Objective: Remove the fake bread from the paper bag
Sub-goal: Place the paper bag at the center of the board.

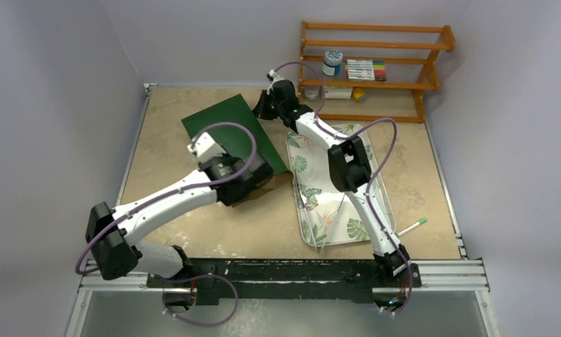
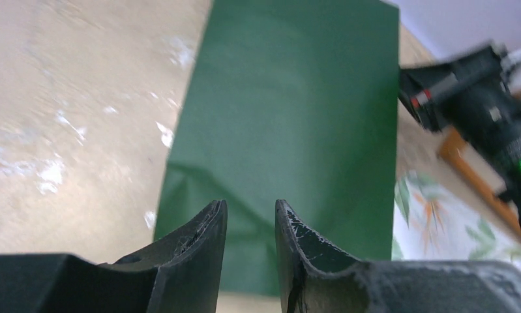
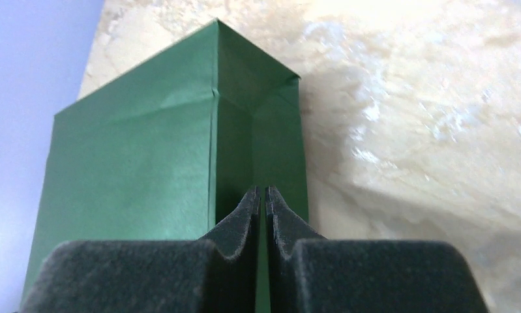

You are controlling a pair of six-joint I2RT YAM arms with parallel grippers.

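The dark green paper bag lies flat on the table, its brown-lined mouth toward me. No fake bread shows in any view. My left gripper hovers over the bag's near end with its jaws open and nothing between them; in the left wrist view the bag stretches away beyond the fingertips. My right gripper is at the bag's far right corner. In the right wrist view its jaws are closed to a thin slit with green paper of the bag in it.
A leaf-patterned tray lies right of the bag under the right arm. A wooden rack with a jar and markers stands at the back right. A green pen lies near the table's right edge.
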